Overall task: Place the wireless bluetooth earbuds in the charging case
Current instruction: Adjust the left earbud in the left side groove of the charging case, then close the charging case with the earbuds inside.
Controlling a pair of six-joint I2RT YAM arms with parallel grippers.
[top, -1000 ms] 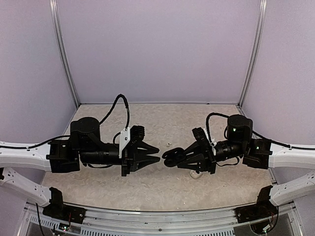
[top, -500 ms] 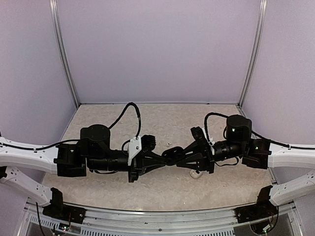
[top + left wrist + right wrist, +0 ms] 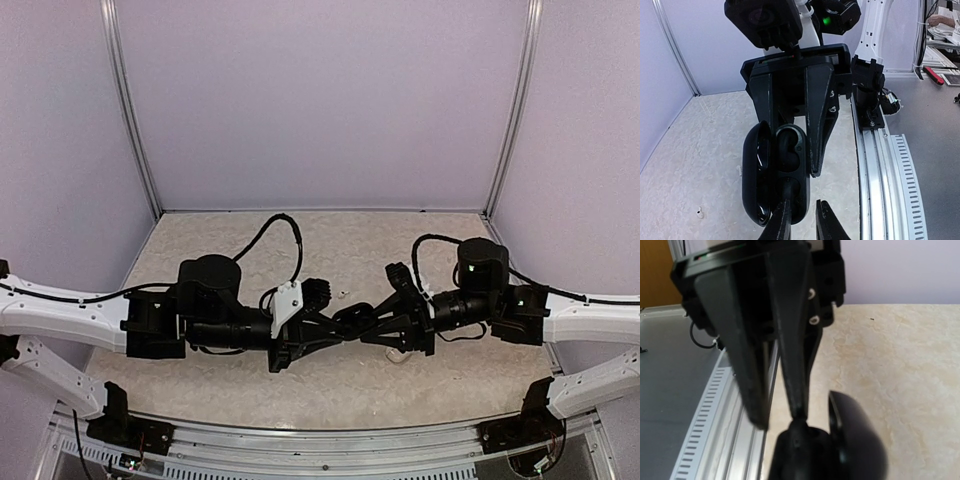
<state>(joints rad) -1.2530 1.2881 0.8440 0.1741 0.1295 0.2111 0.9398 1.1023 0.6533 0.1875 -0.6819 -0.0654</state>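
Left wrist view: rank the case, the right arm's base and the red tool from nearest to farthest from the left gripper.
1. The case, straight ahead at the fingertips of the left gripper.
2. The right arm's base, on the rail, right of centre.
3. The red tool, on the grey bench beyond the rail, far right.

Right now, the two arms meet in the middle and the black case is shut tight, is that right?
Not quite. The charging case is open, not shut tight: the left wrist view shows its lid swung aside and the wells inside. The rest is right.
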